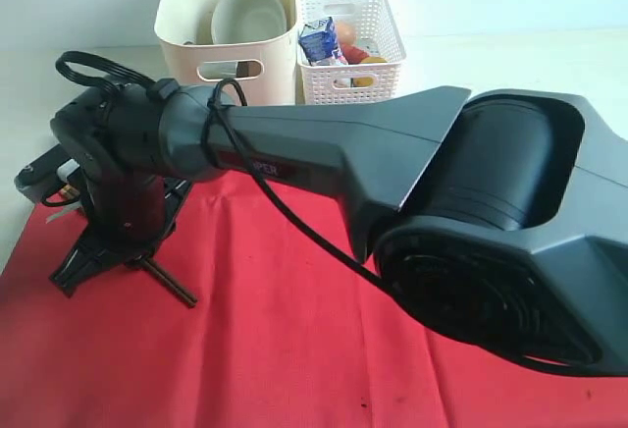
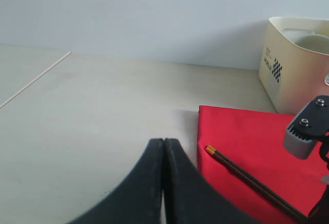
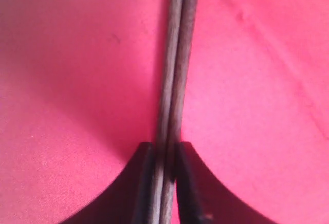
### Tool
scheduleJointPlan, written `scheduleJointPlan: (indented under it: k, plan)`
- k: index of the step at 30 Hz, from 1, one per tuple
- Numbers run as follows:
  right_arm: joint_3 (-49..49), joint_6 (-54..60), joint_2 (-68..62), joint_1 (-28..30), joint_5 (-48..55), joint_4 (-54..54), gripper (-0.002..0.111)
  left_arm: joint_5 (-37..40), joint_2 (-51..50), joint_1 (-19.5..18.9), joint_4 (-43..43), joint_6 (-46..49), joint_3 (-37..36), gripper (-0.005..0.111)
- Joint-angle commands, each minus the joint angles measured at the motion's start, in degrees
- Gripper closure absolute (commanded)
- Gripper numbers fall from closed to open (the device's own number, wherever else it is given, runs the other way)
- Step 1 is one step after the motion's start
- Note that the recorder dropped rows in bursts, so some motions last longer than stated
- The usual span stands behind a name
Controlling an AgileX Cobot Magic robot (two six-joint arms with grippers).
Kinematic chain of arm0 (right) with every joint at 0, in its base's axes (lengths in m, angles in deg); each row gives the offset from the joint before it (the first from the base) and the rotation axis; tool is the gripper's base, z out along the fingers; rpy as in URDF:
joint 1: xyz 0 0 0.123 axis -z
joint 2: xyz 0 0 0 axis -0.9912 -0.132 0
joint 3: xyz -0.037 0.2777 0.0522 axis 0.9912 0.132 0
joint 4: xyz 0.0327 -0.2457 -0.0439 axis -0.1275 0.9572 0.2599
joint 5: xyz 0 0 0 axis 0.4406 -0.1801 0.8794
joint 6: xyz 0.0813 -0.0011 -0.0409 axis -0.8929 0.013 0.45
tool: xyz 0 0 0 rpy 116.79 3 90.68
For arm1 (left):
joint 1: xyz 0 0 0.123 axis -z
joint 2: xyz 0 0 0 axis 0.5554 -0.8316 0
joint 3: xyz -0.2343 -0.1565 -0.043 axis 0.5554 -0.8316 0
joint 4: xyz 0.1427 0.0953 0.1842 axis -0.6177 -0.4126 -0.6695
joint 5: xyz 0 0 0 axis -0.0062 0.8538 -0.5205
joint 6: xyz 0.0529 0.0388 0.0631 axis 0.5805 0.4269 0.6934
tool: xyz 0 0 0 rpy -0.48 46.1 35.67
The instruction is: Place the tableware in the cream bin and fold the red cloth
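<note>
chopsticks (image 3: 175, 80) on red cloth (image 1: 294, 349), side by side, long axis diagonal in ext view, in line w/ r gripper (image 3: 163, 147) fingers. pair sits between r jaws, pinched both sides. l gripper (image 2: 163, 142) jaws pressed together over bare table (image 2: 103, 106).

White lattice basket (image 1: 351, 82) at the far edge of the pale bench (image 2: 103, 106) in front of me. Inside I see a blue milk carton (image 1: 319, 40) at its left wall, a peach-coloured round item (image 1: 345, 30) just beside it, and an orange piece (image 1: 373, 59) nearer the right wall.
</note>
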Motion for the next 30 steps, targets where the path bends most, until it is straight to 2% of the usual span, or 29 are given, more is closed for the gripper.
scheduleJointPlan:
  k: [1, 25, 28, 30]
  plan:
    - [0.22, 0.57, -1.24, 0.15, 1.63, 0.11, 0.108, -0.31, 0.11, 0.42, 0.4, -0.08, 0.01, 0.106]
    - [0.22, 0.57, 6.11, 0.27, 2.19, -0.41, 0.108, -0.31, 0.11, 0.42, 0.4, -0.08, 0.01, 0.106]
    - [0.22, -3.11, 5.01, 0.15, 1.11, 0.88, 0.108, -0.31, 0.11, 0.42, 0.4, -0.08, 0.01, 0.106]
    - [0.22, -4.96, 3.82, -0.08, -0.3, 1.16, 0.104, -0.31, 0.11, 0.42, 0.4, -0.08, 0.01, 0.106]
